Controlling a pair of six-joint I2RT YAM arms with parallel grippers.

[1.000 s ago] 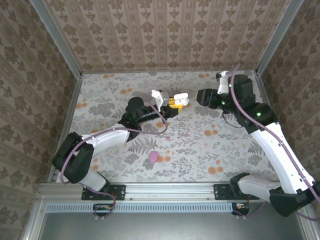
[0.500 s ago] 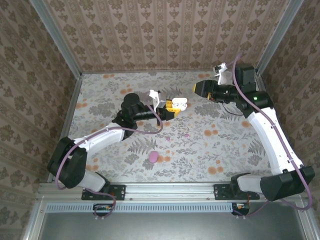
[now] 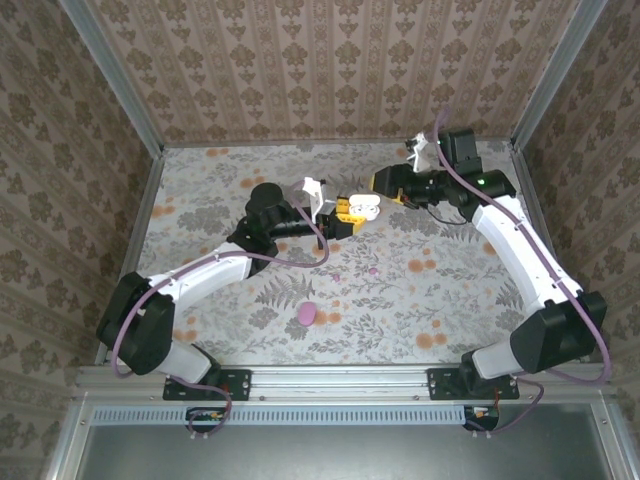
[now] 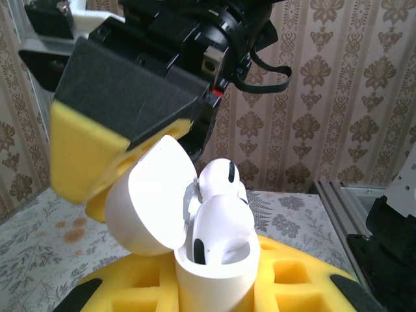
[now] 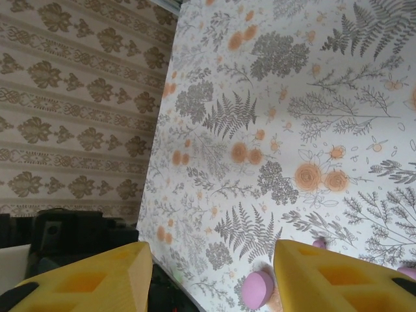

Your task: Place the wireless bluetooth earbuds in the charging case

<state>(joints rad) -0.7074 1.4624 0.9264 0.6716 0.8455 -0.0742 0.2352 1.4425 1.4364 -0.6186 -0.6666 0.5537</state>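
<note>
My left gripper [image 3: 347, 208] is shut on a white charging case [image 3: 366, 206] held above the table's middle back. In the left wrist view the case [image 4: 214, 276] stands upright between yellow fingers [image 4: 299, 273], its lid [image 4: 146, 201] tipped open to the left. Two white earbuds [image 4: 222, 218] sit in its wells. My right gripper [image 3: 384, 183] hovers just right of the case, open and holding nothing; its yellow pad [image 4: 81, 153] looms over the lid. Two tiny magenta earbuds [image 3: 336, 277] [image 3: 373, 270] lie on the table.
A round magenta case [image 3: 307, 313] lies on the flowered table [image 3: 200, 190] toward the front, also seen as the pink disc [image 5: 258, 289] between my right fingers [image 5: 331, 273]. Patterned walls and metal rails [image 3: 150, 200] enclose the table on three sides.
My right gripper has swung left and come close to the open case. My left gripper has held the case nearly still, shifting slightly right.
</note>
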